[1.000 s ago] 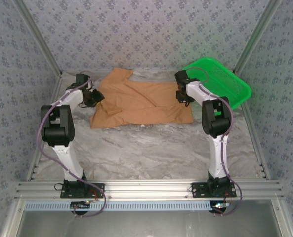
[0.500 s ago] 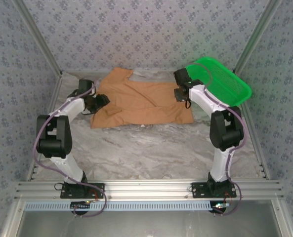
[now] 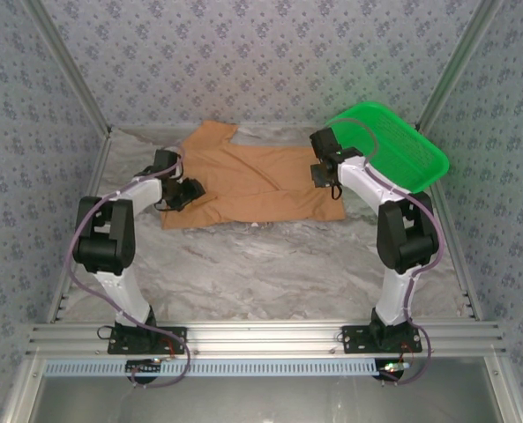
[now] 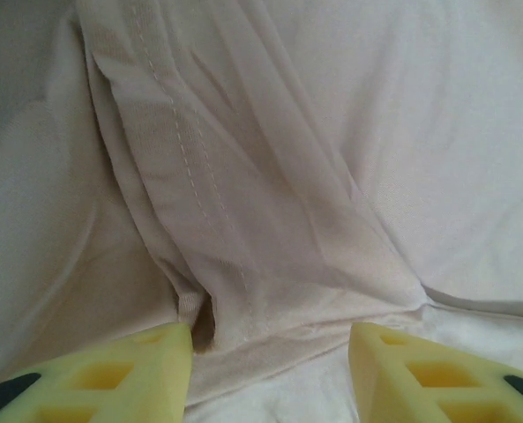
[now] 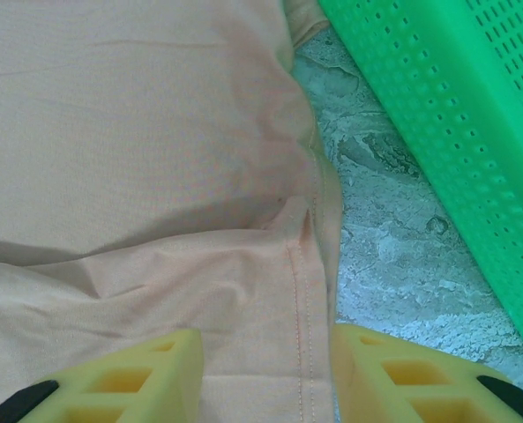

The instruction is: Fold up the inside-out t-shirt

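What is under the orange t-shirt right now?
The t-shirt lies on the marbled table, seen past its edges. Anything beneath the cloth is covered and cannot be seen.

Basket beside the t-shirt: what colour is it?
The basket is bright green with rows of small perforations, clearest in the right wrist view.

From the near edge both white-and-black jointed arms climb off their bases, fold at black elbows and reach toward the far side. The left arm [image 3: 111, 236] angles its forearm far and rightward, and the black two-finger left gripper [image 3: 189, 192] tips down, its yellow foam fingers [image 4: 111, 381] standing apart with a clear gap between them. The right arm [image 3: 404, 233] stretches far and leftward; the right gripper [image 3: 325, 174] also points down, yellow fingers [image 5: 129, 379] likewise parted
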Robot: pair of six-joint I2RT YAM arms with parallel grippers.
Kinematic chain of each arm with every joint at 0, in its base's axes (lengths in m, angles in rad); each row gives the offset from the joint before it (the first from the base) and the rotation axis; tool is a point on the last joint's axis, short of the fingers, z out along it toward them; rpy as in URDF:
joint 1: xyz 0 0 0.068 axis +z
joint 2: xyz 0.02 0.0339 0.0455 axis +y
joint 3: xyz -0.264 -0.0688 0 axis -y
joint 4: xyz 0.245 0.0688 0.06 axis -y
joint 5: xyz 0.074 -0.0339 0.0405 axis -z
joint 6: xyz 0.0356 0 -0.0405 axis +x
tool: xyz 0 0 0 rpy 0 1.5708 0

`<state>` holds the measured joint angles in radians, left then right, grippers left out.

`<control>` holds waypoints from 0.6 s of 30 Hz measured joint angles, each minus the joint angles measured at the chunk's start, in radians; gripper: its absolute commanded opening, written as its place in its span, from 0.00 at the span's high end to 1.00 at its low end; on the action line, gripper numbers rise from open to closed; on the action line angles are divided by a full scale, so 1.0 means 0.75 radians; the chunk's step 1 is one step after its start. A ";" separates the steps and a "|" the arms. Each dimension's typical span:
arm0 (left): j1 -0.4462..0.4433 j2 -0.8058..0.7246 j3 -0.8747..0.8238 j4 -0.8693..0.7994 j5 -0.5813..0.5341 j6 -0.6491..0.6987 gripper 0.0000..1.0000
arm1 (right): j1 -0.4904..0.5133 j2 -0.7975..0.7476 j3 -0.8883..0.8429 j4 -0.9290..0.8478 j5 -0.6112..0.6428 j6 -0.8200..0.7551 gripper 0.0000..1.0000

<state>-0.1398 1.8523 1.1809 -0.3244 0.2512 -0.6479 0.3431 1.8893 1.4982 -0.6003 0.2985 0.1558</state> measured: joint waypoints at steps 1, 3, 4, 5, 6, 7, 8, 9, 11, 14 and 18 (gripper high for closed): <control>0.000 0.012 0.004 0.005 -0.001 -0.002 0.58 | 0.000 0.000 0.000 -0.001 -0.001 0.001 0.56; -0.001 0.030 0.010 0.011 -0.002 -0.003 0.64 | 0.002 0.000 0.000 -0.001 -0.005 0.001 0.57; -0.001 0.037 0.017 0.009 -0.002 0.000 0.67 | 0.003 0.000 0.000 -0.001 -0.005 0.001 0.57; -0.001 0.043 0.024 0.009 -0.002 -0.001 0.69 | 0.003 0.000 0.000 -0.001 -0.008 0.001 0.57; -0.001 0.048 0.033 0.009 -0.002 0.003 0.73 | 0.004 0.000 0.000 -0.001 -0.009 0.001 0.57; -0.001 0.054 0.046 0.008 -0.001 0.006 0.77 | 0.004 0.000 0.000 -0.001 -0.009 0.001 0.57; -0.001 0.057 0.056 0.008 -0.002 0.005 0.81 | 0.004 0.000 0.000 -0.001 -0.009 0.001 0.58; -0.001 0.065 0.072 0.007 -0.001 0.012 0.85 | 0.004 0.000 0.000 -0.001 -0.009 0.001 0.58; -0.001 0.069 0.093 0.009 -0.001 0.013 0.92 | 0.004 0.000 0.000 -0.001 -0.009 0.001 0.58; -0.001 0.072 0.126 0.007 0.004 0.020 0.99 | 0.004 0.000 0.000 -0.001 -0.009 0.001 0.58; -0.001 0.098 0.204 -0.007 0.019 0.027 1.00 | 0.004 0.000 0.000 -0.001 -0.009 0.001 0.58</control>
<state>-0.1406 1.9259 1.3342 -0.3298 0.2653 -0.6277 0.3458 1.8893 1.4982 -0.6010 0.2920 0.1562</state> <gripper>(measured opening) 0.040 0.420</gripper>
